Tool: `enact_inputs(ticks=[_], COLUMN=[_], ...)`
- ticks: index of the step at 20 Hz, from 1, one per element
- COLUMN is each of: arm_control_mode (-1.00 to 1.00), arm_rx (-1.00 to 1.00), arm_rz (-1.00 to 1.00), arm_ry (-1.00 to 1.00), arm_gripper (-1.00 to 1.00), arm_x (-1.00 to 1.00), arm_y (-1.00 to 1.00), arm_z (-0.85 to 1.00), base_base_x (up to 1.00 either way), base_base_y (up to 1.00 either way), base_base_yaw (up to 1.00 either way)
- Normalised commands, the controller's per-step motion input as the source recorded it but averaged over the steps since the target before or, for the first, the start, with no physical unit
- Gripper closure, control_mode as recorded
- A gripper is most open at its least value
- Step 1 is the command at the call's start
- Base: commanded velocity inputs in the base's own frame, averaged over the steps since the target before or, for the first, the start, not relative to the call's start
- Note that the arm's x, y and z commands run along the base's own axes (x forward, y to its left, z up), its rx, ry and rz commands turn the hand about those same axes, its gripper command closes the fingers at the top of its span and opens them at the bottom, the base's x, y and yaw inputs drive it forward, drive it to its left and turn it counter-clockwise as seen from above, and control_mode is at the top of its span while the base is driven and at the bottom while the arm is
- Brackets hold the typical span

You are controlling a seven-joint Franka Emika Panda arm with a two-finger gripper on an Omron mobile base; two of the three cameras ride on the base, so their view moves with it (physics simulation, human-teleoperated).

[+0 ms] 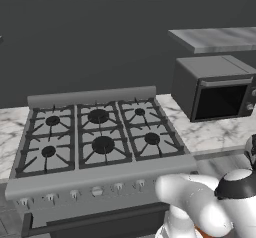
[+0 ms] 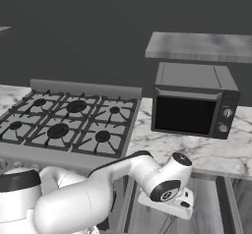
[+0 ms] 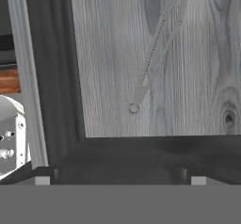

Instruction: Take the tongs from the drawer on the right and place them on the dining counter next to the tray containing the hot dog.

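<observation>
Below my pincer (image 3: 120, 180), which stands wide open with nothing between its fingers (image 3: 42, 180), lies the open drawer (image 3: 113, 53) with its grey wood-grain floor. Going left to right as my hand sees it: off to the left of the pincer sits a white knobbed panel (image 3: 9, 138), then the drawer's pale rim (image 3: 26, 77) and dark inner wall (image 3: 54, 72), then the bare floor. Ahead of the pincer and a little to its right lie the tongs (image 3: 157, 53), flat on the drawer floor, apart from both walls; their looped end (image 3: 133, 108) points toward me and the two thin arms run away toward the far right, crossing out of sight at the edge. They are well clear of my fingertips, untouched. From the base cameras, the stove (image 1: 95, 132) with its six burners is to the left and above my hand (image 2: 170, 193), the microwave (image 2: 194, 102) stands on the marble counter (image 2: 206, 152) above it, and a shelf (image 2: 202, 46) hangs higher still.
</observation>
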Motion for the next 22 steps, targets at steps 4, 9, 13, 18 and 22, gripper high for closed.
enact_inputs(ticks=[4, 9, 13, 18, 22], arm_control_mode=[-1.0, -1.0, -1.0, -1.0, -1.0], arm_rx=[0.0, -0.01, -0.11, -0.16, -0.12], arm_rz=[-0.31, -0.26, -0.16, -0.03, 0.0], arm_ry=[-0.02, -0.01, 0.0, 0.05, 0.03], arm_gripper=[-1.0, -1.0, -1.0, -1.0, -1.0], arm_x=[0.13, 0.22, 0.4, 0.45, 0.23], arm_y=[0.07, 0.21, 0.37, 0.09, 0.0], arm_z=[0.0, -0.15, -0.32, -0.32, -0.26], base_base_x=[0.0, 0.0, 0.0, 0.0, 0.0], base_base_y=[0.0, 0.0, 0.0, 0.0, 0.0], base_base_yaw=[0.0, 0.0, 0.0, 0.0, 0.0])
